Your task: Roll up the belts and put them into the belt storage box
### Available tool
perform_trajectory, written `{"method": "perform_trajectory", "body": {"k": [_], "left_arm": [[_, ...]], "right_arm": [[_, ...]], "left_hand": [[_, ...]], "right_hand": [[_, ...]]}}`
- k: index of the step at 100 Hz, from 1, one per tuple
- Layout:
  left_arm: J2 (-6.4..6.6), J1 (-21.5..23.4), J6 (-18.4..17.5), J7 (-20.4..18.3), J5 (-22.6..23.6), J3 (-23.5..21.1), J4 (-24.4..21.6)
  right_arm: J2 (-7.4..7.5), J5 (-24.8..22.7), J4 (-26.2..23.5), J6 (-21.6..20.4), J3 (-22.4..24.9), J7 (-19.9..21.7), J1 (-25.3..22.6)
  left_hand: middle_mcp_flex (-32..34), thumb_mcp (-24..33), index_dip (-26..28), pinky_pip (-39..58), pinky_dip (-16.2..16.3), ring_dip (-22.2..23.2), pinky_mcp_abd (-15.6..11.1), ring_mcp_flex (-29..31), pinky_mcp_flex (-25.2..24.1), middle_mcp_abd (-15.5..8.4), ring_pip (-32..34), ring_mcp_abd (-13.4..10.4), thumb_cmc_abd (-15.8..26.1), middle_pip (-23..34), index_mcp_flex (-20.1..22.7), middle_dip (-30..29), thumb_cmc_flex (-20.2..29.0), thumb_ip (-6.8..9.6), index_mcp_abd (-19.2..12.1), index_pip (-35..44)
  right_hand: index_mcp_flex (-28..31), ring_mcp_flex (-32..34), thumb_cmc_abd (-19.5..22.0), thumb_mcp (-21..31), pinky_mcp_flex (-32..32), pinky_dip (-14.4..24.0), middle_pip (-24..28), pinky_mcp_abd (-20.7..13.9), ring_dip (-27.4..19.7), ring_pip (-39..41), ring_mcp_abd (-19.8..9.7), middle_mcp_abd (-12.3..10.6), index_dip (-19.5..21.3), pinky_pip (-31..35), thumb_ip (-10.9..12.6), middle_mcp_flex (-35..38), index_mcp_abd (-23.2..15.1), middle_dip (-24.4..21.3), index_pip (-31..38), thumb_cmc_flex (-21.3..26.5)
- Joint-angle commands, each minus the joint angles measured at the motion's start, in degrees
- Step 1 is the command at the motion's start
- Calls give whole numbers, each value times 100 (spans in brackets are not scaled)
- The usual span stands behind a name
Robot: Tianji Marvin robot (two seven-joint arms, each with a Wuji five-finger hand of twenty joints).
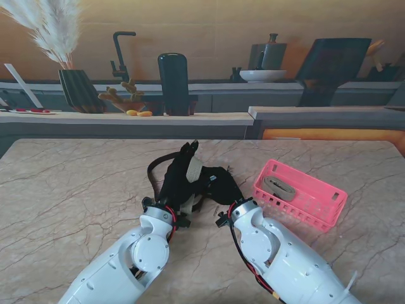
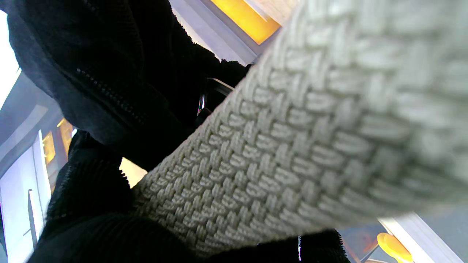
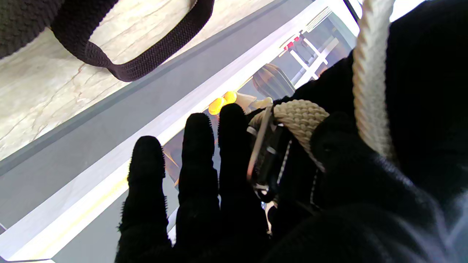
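Between both robot hands, beige belt.

The woven cream belt filled the left wrist view so closely that its near part blurred and ran off the edges, while in the stand view both black-gloved hands — left hand, right hand — overlapped, hiding their grips.
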Motion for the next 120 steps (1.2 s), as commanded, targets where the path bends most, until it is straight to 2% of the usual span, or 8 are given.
{"method": "perform_trajectory", "body": {"k": [1, 28, 57, 68, 78, 84, 97, 120], "left_arm": [[-56, 32, -37, -1, -21, -9, 2], [-74, 164, -181, 190, -35, -159, -149], [-122, 137, -141, 28, -374, -75, -98], [-171, 125, -62, -33, -632, -32, -69], [-215, 131, -55, -51, -847, -18, -64], [-228, 137, -66, -57, -917, -18, -64], [-256, 161, -150, -3, -1000, -30, -74], [-273, 207, -203, 26, -1098, -53, -121]], "right_arm": [[-70, -59, -133, -55, 7, -91, -66], [-66, -129, -247, 66, 142, -225, -178], [-98, -85, -285, 72, 140, -304, -181], [-96, -120, -293, 17, 122, -320, -177], [-96, -135, -290, -15, 107, -329, -174], [-94, -153, -285, -26, 105, -337, -175], [-82, -187, -305, 46, 117, -337, -194], [-62, -153, -415, 395, 162, -249, -268]], "left_hand": [[-99, 154, 92, 175, 113, -68, -262, 88, 11, -190, 107, -236, 305, 85, -117, 137, 229, 235, -288, -200], [38, 192, 394, 704, 339, 50, -240, 152, -17, -279, 529, -220, 542, 377, -110, 375, 408, 245, -346, -153], [133, 175, 578, 948, 441, 62, -260, 194, 3, -335, 682, -323, 573, 523, -114, 387, 409, 247, -387, -129], [293, 126, 1173, 1073, 481, -10, -291, 322, 111, -418, 848, -421, 1139, 1000, -123, 320, 913, 196, -451, -41], [445, -99, 1760, 1197, 543, -12, -295, 601, 290, -489, 1004, -461, 1628, 1565, -74, 288, 1691, 81, -505, 540], [481, -202, 2036, 1281, 587, -20, -273, 823, 447, -533, 1099, -472, 1853, 2065, -29, 347, 2116, -34, -509, 1550], [1153, -405, 1747, 1501, 702, 18, -184, 1421, 827, -555, 1394, -396, 1876, 2415, 89, 403, 2857, -263, -566, 3849], [2822, -350, 2451, 2363, 1088, 237, 261, 2726, 1537, -681, 2010, -265, 1742, 2911, 637, 665, 2978, -186, -819, 5686]], "right_hand": [[444, 146, 336, 403, 10, 13, 56, -86, 96, 131, -182, -143, 172, 64, 115, 108, -624, 102, 340, 129], [409, 112, 363, 376, -8, 39, 137, -93, 142, 216, -174, -124, 179, 92, 124, 62, -590, 145, 363, 159], [374, 69, 394, 314, -31, 50, 185, -95, 151, 253, -171, -114, 178, 117, 132, 25, -610, 151, 383, 183], [375, 66, 398, 299, -38, 50, 195, -87, 149, 259, -165, -111, 169, 120, 137, 27, -614, 149, 384, 185], [368, 52, 402, 292, -51, 48, 203, -82, 147, 261, -158, -94, 154, 117, 145, 26, -593, 147, 380, 187], [363, 43, 407, 295, -62, 47, 202, -81, 148, 264, -153, -55, 141, 115, 158, 5, -550, 145, 379, 193], [338, 1, 389, 304, -86, 51, 245, -48, 158, 288, -87, 114, 81, 117, 201, -62, -351, 162, 373, 231], [-56, -52, -456, 1074, -80, 59, 492, 117, 252, 501, 137, 431, -25, 178, 181, -392, 611, 252, 245, -430]]}}
